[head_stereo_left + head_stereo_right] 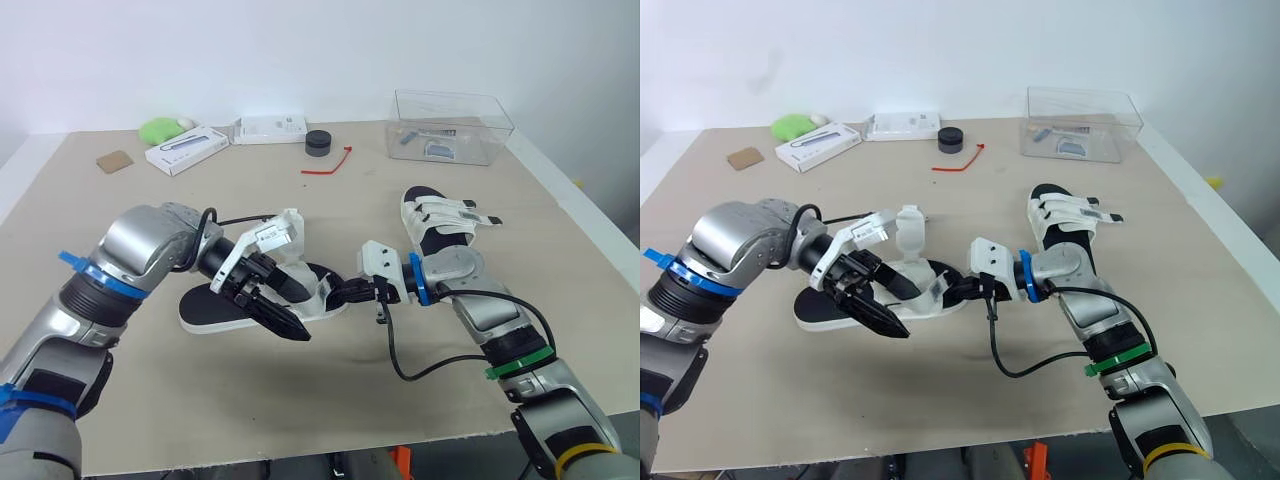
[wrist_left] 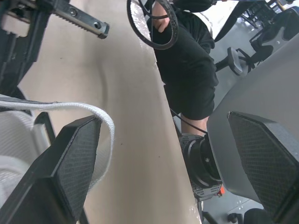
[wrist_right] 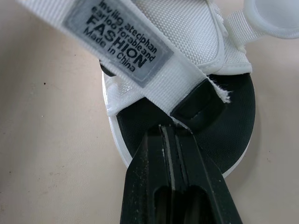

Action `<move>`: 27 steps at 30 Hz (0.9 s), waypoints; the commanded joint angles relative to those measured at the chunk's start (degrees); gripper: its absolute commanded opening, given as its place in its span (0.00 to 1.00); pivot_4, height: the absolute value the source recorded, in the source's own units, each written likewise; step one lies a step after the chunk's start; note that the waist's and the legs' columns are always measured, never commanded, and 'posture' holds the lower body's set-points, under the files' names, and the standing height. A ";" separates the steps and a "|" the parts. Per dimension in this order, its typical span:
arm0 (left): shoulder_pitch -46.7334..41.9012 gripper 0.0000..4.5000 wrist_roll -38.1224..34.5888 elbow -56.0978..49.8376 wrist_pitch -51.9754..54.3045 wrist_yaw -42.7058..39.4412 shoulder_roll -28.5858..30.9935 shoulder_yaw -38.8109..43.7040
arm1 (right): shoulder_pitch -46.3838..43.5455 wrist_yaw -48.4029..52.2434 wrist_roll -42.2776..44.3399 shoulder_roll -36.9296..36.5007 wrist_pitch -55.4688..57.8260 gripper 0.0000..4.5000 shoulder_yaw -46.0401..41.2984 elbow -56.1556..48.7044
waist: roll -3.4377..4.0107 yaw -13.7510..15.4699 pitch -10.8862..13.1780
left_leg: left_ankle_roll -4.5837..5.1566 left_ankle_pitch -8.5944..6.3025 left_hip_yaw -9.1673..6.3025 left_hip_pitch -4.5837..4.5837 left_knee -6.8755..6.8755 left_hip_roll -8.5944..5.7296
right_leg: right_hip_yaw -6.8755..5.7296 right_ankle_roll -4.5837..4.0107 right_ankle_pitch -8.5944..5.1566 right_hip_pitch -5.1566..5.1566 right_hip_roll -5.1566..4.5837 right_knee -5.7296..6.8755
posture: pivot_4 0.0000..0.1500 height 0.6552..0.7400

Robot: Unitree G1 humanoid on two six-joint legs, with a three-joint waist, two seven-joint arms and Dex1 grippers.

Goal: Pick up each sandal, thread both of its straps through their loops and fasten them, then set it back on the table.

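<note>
**Right gripper** (image 3: 170, 127): jaws pressed together, pinching the white strap (image 3: 140, 70) of the near sandal (image 1: 212, 310) just where its black fastening tab (image 3: 201, 105) begins.

**Left gripper** (image 1: 298, 312): fingers (image 2: 74, 163) spread wide and holding nothing. A band of white webbing (image 2: 100, 116) lay against the inner face of one finger.

**Work piece:** the near sandal sat sole-down near the middle of the table (image 1: 300, 410). The grippers met over its 3 o'clock end, the left arm reaching in from 9 o'clock and the right from 3 o'clock. A pale ring (image 3: 273, 21) sat beside the strap's root; we took it for the loop.

**Further out:**
- The second sandal (image 1: 437, 222) lay at about 1 o'clock from the right gripper, well apart. Its straps were laid across it, but we could not tell whether they were fastened.
- A red tie (image 1: 328, 165) lay at 12 o'clock.
- A clear box (image 1: 450, 125) stood at the far 1 o'clock edge.

**Judgement:** the strap was held but not yet threaded.

**To do this well:**
- Keep the pinch close to the tab so the free end stays short and stiff.
- Close the left gripper on the upper beside the ring to steady it.
- Feed the tab edge-first and flat, without twisting.
- Take the tab on the far side with the left gripper before the right lets go.

**Risk:** the sole may slide on the table under the pull.
</note>
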 commanded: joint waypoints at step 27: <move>6.88 0.01 15.25 1.94 -42.07 9.79 -3.74 11.71 | -0.26 1.10 0.43 -0.06 0.74 0.00 -0.17 -1.88 | 0.00 0.04 0.00 | 0.00 0.00 0.07 0.02 -0.01 0.01 | 0.09 0.00 0.02 0.00 -0.01 -0.01 | 1.00 1.00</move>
